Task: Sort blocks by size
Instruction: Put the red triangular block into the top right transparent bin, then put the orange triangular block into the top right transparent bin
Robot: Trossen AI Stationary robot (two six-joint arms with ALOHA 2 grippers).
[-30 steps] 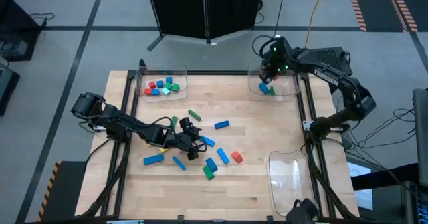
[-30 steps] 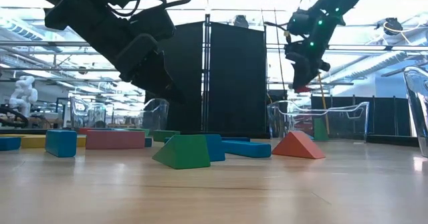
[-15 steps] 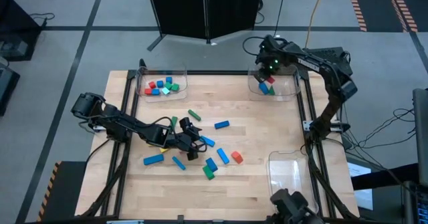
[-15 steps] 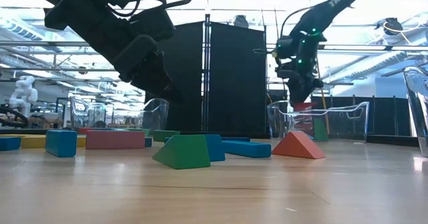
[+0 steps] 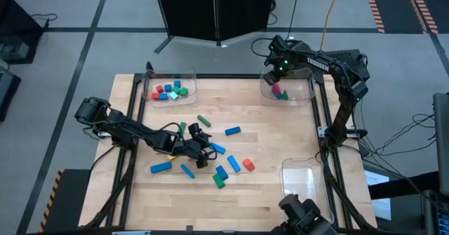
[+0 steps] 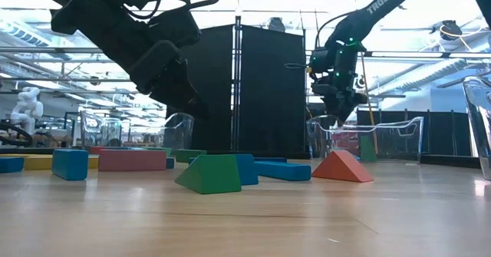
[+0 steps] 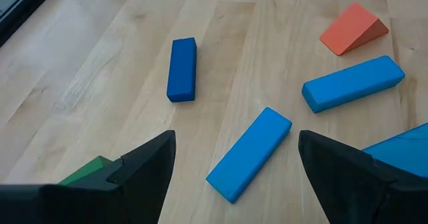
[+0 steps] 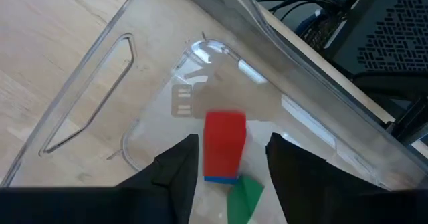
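Note:
Loose blocks lie mid-table: blue bars [image 5: 232, 130] [image 5: 161, 167], a green wedge [image 5: 219, 182] and an orange wedge [image 5: 248, 165]. My left gripper [image 5: 203, 151] hangs open just above them. A blue bar [image 7: 249, 154] lies flat on the wood between its fingers, untouched. My right gripper [image 5: 278, 74] points down over the far right clear tray [image 5: 298, 93], open. A red block [image 8: 224, 144] shows blurred in the gap between its fingers, clear of both. It is over a blue block [image 8: 217, 179] and a green one [image 8: 244, 194] in the tray.
A clear tray [image 5: 168, 81] at the far left holds several small blocks. Another clear tray [image 5: 302, 182] stands at the near right. Bare wood lies between the block pile and the right trays. Black frame rails [image 5: 323, 123] run along the table's sides.
My right gripper has sunk toward the far right tray and tipped to point more steeply down. The red block that hung at its fingertips has left them and dropped toward the tray.

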